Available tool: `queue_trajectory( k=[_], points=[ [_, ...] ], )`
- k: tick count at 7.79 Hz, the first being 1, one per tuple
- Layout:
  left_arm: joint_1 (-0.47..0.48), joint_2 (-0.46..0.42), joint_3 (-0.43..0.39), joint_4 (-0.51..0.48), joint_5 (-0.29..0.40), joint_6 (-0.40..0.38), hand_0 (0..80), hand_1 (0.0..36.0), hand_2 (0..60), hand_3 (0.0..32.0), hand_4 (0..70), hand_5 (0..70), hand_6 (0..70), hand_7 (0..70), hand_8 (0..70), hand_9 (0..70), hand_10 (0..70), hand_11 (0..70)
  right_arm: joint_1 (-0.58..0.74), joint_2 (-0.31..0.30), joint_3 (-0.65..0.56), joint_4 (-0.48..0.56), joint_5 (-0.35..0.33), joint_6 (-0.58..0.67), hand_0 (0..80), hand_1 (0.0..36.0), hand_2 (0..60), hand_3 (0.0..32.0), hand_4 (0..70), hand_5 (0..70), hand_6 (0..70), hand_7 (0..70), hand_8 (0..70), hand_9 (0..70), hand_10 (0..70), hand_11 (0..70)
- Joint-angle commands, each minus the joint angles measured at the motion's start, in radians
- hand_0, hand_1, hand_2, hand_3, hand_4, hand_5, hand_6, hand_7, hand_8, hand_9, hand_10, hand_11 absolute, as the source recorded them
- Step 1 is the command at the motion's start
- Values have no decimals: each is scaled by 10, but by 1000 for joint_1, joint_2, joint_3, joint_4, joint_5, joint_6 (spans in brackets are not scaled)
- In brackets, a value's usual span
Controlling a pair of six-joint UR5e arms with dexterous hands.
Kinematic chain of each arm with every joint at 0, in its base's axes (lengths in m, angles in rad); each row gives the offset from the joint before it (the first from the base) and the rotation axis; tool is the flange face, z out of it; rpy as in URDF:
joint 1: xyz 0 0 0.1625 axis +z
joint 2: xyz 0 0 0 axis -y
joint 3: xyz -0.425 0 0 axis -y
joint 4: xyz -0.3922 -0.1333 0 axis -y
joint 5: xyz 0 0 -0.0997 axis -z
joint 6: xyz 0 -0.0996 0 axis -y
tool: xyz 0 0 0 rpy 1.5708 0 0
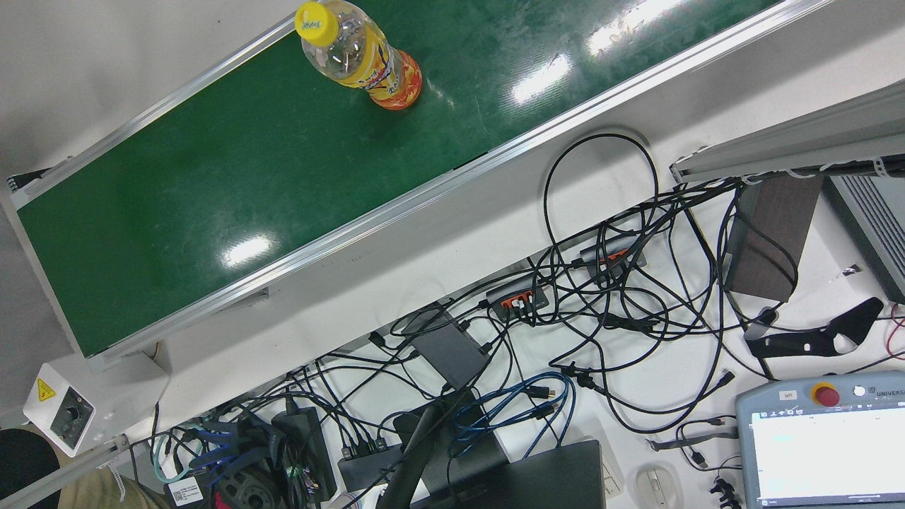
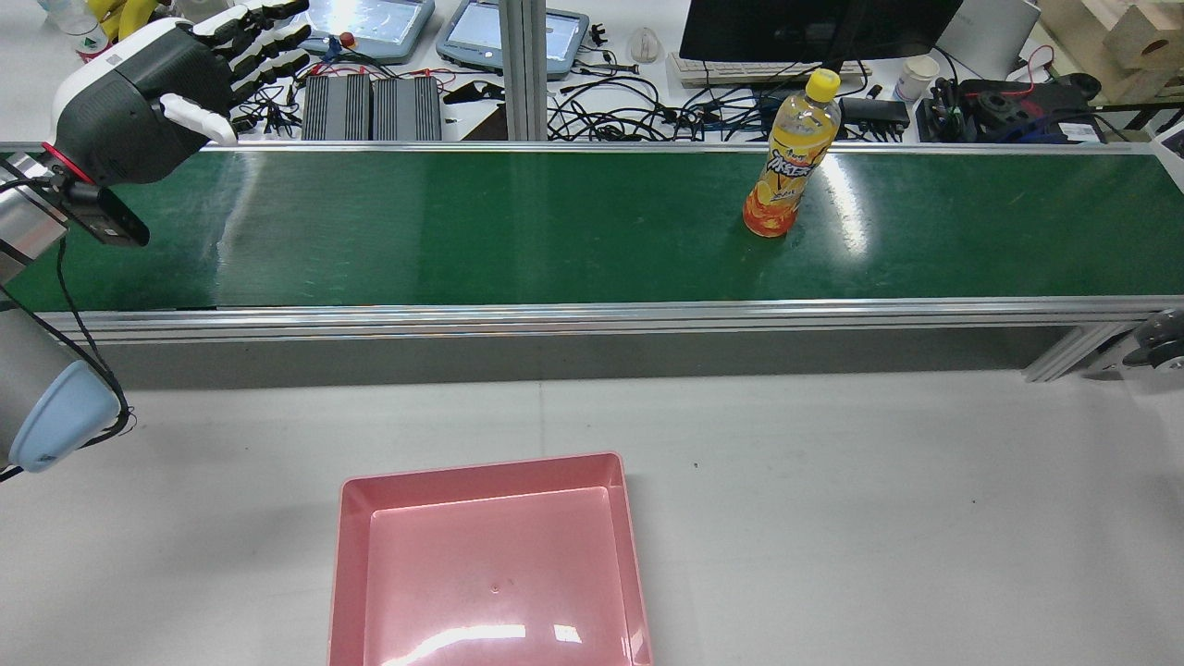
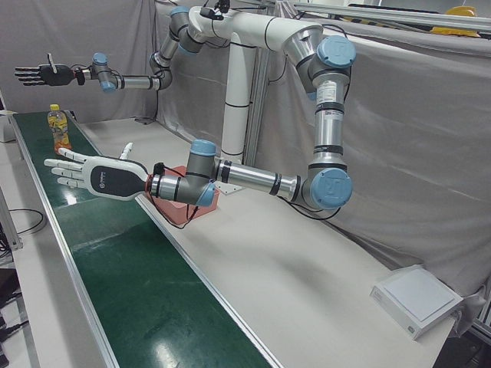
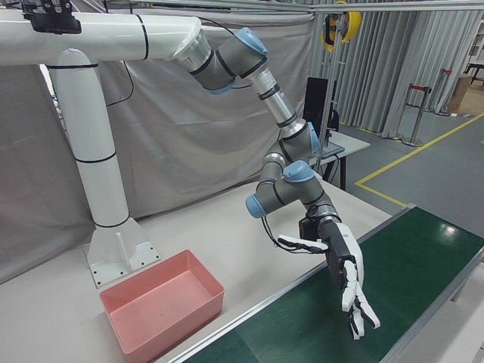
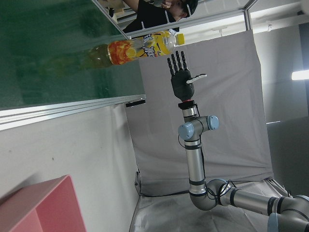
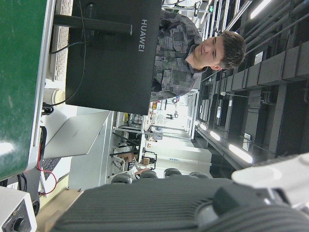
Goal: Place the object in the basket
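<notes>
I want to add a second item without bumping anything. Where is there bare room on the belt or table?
The green belt is bare from the left hand across to the bottle, and again right of the bottle. The white table is free around the pink basket. Behind the belt, the cables crowd everything.

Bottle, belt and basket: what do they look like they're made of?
Bottle: clear plastic, probably PET; see-through upper body, orange drink inside, glossy printed label, opaque yellow cap.
Belt: smooth green conveyor belting, likely PVC or rubber; semi-gloss, mirroring the ceiling lights, with light scuffs, between rails that look like brushed aluminium.
Basket: pink moulded plastic, one piece, glossy floor with highlights, rounded corners.
</notes>
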Motion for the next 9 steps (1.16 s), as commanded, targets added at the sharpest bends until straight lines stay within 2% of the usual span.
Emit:
queue_trajectory(
  k=[1,4,6,7,9],
  points=[
    [11,2,6,20,-1,9,524,68,0,10,148,126,1,0,68,74,65,107,0,0,0,0,0,1,0,0,0,0,0,0,0,0,0,0,0,0],
    [53,-5,52,17,-7,38,518,65,0,2,146,130,2,0,68,75,69,111,0,0,-1,0,0,-1,0,0,0,0,0,0,0,0,0,0,0,0],
    [53,-6,54,16,-7,40,520,61,0,10,145,123,1,0,70,78,69,112,0,0,0,0,0,1,0,0,0,0,0,0,0,0,0,0,0,0],
    [53,-8,52,16,-7,37,526,61,0,16,145,108,0,0,66,74,66,108,0,0,0,0,0,-1,0,0,0,0,0,0,0,0,0,0,0,0],
    [48,-5,52,17,-7,34,542,70,0,0,176,35,7,3,60,71,72,118,0,0,0,0,0,1,0,0,0,0,0,0,0,0,0,0,0,0]
  ],
)
